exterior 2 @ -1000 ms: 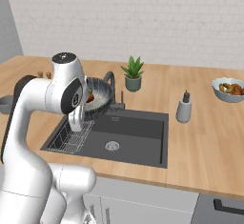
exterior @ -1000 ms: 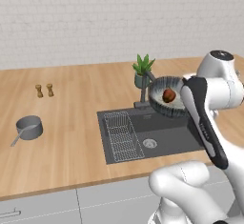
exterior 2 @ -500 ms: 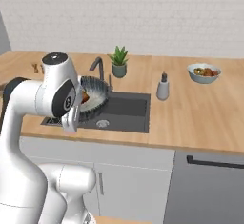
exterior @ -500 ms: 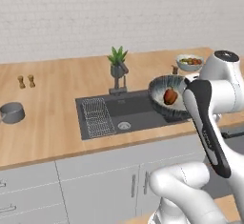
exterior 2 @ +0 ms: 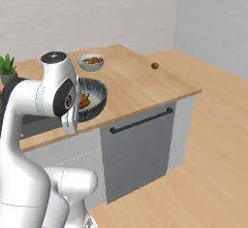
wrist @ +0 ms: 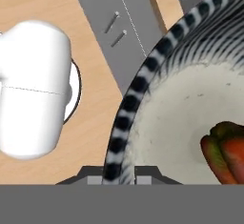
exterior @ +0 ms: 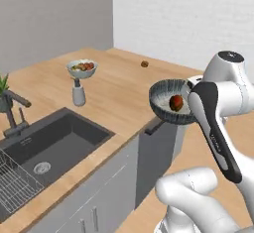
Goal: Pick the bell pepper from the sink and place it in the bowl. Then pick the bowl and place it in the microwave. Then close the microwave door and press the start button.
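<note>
Carrying the loaded bowl over the counter's edge.
My gripper [wrist: 119, 176] is pinching the rim of the bowl [exterior: 166, 109], lifted clear of the counter [exterior: 114, 90]; the bell pepper [exterior: 175, 102] is resting inside. No legible writing anywhere.

2 bowls [exterior: 171, 109], 1 bell pepper [exterior: 175, 102], 1 sink [exterior: 54, 143]
</note>
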Motion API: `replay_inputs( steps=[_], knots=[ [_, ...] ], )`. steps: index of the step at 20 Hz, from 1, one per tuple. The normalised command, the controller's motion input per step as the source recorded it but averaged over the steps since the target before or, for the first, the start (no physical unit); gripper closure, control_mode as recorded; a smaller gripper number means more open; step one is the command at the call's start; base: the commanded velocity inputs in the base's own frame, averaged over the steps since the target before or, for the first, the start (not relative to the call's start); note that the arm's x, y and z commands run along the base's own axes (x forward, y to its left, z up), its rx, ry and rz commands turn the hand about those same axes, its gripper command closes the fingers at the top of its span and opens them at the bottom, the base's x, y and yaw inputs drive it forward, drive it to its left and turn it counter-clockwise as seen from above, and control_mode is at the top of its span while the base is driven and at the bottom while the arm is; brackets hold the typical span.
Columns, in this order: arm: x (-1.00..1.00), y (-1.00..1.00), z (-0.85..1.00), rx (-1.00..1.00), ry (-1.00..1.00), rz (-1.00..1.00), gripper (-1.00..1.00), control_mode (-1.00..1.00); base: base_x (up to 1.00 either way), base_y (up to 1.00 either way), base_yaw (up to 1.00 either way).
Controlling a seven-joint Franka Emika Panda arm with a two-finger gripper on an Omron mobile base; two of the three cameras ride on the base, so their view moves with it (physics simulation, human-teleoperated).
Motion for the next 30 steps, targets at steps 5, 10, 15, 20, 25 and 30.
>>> replay_inputs(
  steps=[5, 10, 15, 20, 25, 30],
  knots=[
    [0.0, 0.0, 0.0, 0.0, 0.0, 0.0, 1.0, 1.0, 0.0, 0.0, -1.0],
    [0.0, 0.0, 0.0, 0.0, 0.0, 0.0, 1.0, 1.0, 0.0, 0.0, -1.0],
    [0.0, 0.0, 0.0, 0.0, 0.0, 0.0, 1.0, 1.0, 0.0, 0.01, -0.91],
    [0.0, 0.0, 0.0, 0.0, 0.0, 0.0, 1.0, 1.0, 0.79, 0.21, -0.52],
    [0.0, 0.0, 0.0, 0.0, 0.0, 0.0, 1.0, 1.0, 1.0, 0.08, -0.1],
    [0.0, 0.0, 0.0, 0.0, 0.0, 0.0, 1.0, 1.0, 1.0, 0.0, -0.03]
  ],
)
